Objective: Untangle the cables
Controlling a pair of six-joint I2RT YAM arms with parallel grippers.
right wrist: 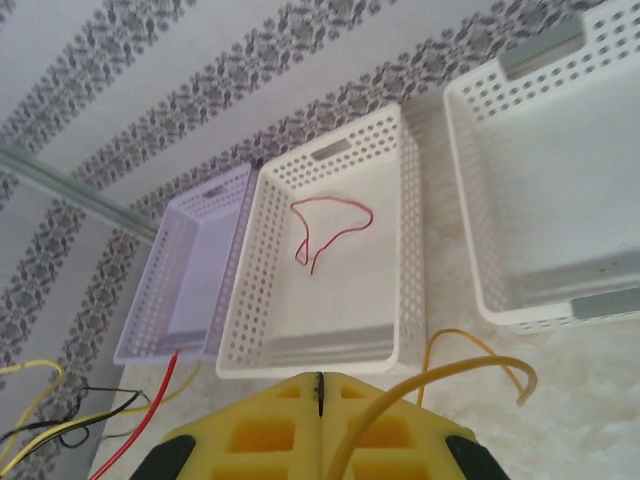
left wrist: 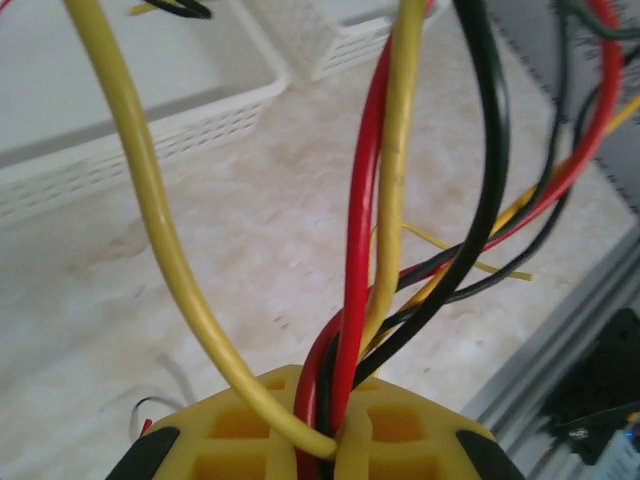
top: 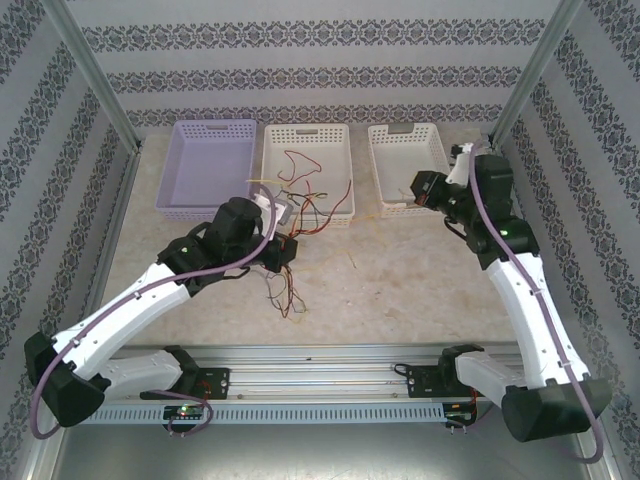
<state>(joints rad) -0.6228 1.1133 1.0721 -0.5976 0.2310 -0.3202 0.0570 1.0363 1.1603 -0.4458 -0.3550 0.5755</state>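
Looking from top: three baskets, one purple at 11 o'clock, two white; the cables bunch near the middle and run from 12 to 6 o'clock.
Left wrist: left gripper pinching cables, two yellow, some red and black, pointing to 12 o'clock.
Right wrist: right gripper pressed together; one yellow cable crosses it toward 3 o'clock, grip unclear; one red cable loops in the middle basket.

bright, even light from above, soft shadows, whites a bit washed out. left wrist's close-up cables look blurry.
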